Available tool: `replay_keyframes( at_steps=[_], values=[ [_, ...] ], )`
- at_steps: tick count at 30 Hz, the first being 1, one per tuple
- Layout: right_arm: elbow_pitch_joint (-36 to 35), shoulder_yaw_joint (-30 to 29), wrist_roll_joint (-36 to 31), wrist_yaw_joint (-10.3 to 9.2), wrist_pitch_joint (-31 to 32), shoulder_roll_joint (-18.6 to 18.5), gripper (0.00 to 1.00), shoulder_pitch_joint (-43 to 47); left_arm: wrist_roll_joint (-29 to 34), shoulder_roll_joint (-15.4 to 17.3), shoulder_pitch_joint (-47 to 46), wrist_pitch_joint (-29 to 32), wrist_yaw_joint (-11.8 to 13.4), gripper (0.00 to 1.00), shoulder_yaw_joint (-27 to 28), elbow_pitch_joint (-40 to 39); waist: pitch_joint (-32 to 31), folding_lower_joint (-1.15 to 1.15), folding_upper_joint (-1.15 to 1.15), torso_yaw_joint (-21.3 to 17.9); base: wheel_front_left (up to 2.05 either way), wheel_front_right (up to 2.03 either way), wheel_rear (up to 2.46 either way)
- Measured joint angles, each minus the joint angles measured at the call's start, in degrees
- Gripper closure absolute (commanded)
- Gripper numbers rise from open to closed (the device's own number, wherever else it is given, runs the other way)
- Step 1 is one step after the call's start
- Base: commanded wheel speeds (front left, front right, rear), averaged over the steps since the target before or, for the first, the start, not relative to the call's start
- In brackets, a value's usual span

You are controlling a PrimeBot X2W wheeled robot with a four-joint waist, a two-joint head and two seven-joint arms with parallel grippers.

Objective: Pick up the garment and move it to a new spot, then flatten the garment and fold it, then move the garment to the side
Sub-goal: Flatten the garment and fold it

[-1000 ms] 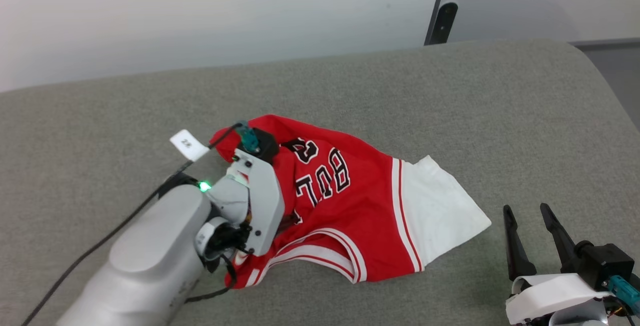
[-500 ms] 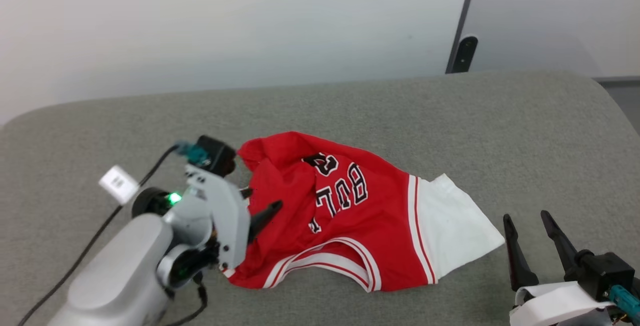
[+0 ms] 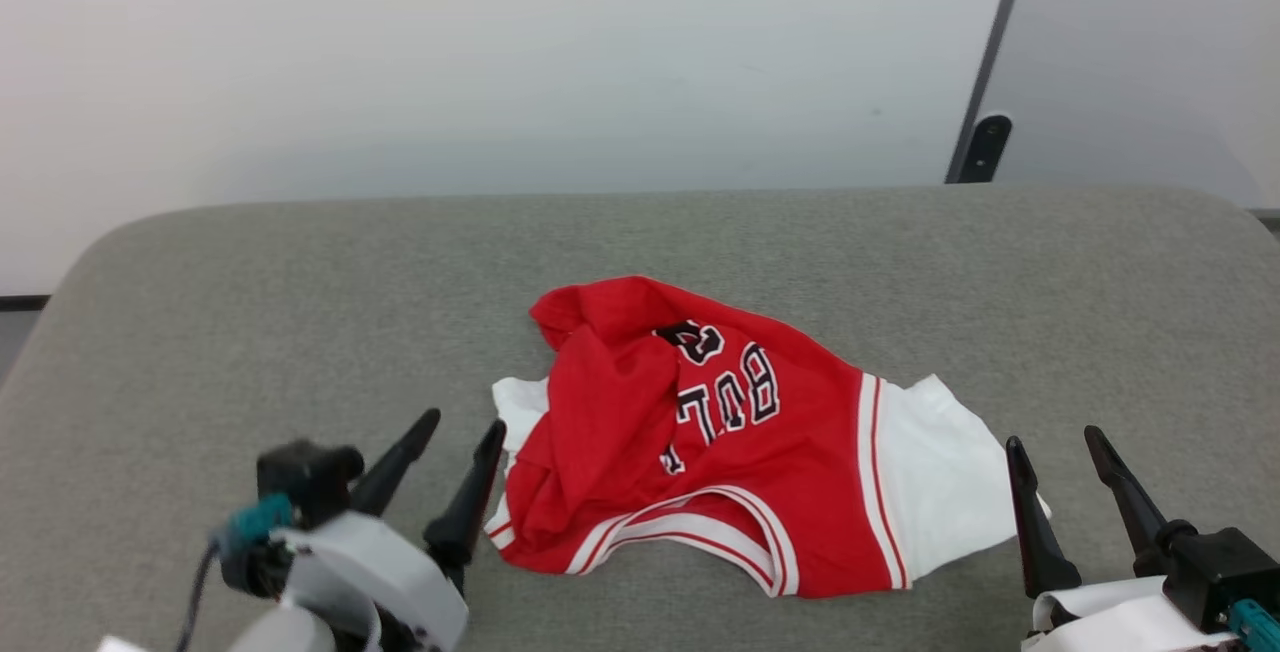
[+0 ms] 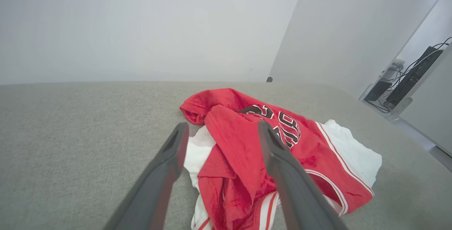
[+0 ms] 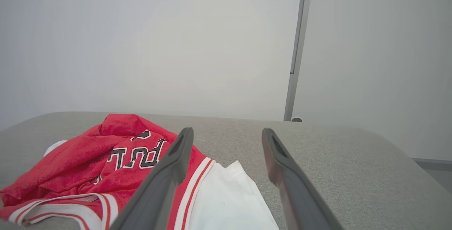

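Note:
The garment [image 3: 720, 432], a bright red jersey T-shirt with white striped sleeve ends and black lettering, lies crumpled on the grey cushioned surface [image 3: 300, 312]. My left gripper [image 3: 460, 422] stands open just left of the heap, fingers apart with nothing between them. In the left wrist view the garment [image 4: 247, 149] lies just beyond that gripper [image 4: 220, 127]. My right gripper [image 3: 1055, 442] is open at the lower right, beside the white sleeve end. The right wrist view has the garment [image 5: 106, 166] to the left of the open gripper [image 5: 227, 133].
A pale wall backs the grey surface, with a dark vertical post [image 3: 985, 122] at the far right. Bare grey cushion lies left of and behind the garment. Beyond the surface's right end, cables and a power strip [image 4: 413, 78] lie on the floor.
My left gripper has let go of the garment and drawn back toward me, standing open beside it. The camera has shifted, so the scene sits further right and lower. A white sleeve end has come into sight at the garment's left.

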Motion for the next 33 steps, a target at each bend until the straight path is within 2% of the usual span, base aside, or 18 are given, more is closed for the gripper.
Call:
replay_keyframes(
  at_steps=[3, 6, 8, 11, 16, 22, 33],
  values=[
    [-1.23, 0.09, -0.56, 0.0, 0.0, -0.03, 0.0, 0.88, 2.04, -1.26, 2.57, -5.45, 0.58, 0.0, 0.3, -0.46, -0.29, 0.0, 0.0, 1.13, 0.0, 0.0, 0.0],
    [-2.45, -0.11, -1.13, 0.0, 0.0, -0.01, 0.0, 1.54, 4.38, -2.83, 4.97, -7.47, 2.5, 0.0, 1.83, -1.77, -0.66, 0.0, 0.0, 2.38, 0.0, 0.0, 0.0],
    [-3.0, -0.2, -1.2, 0.0, 0.0, 0.16, 0.0, 2.21, 5.84, -4.42, 6.45, -7.73, 3.71, 0.0, 4.41, -3.24, -0.94, 0.0, 0.0, 3.27, 0.0, 0.0, 0.0],
    [-3.32, -0.15, -1.53, 0.0, 0.0, 0.35, 0.0, 3.18, 11.26, -6.27, 9.04, -7.97, 4.35, 0.0, 10.63, -7.47, -1.39, 0.0, 0.0, 4.57, 0.0, 0.0, 0.0],
    [-3.46, 0.69, -1.53, 0.0, 0.0, 0.42, 0.0, 3.98, 16.69, -11.45, 15.85, -7.98, 2.52, 0.0, 18.48, -11.45, -2.24, 0.0, 0.0, 6.62, 0.0, 0.0, 0.0],
    [-3.24, 2.01, -1.52, 0.0, 0.0, 0.21, 0.0, 4.05, 21.23, -14.23, 19.49, -7.97, -0.92, 0.0, 24.21, -12.24, -3.15, 0.0, 0.0, 7.71, 0.0, 0.0, 0.0],
    [-2.71, 0.91, -1.36, 0.0, 0.0, -1.25, 0.0, 4.02, 26.17, -18.25, 22.6, -7.98, -3.77, 0.0, 28.81, -11.9, -2.88, 0.0, 0.0, 5.32, 0.0, 0.0, 0.0]
  ],
)
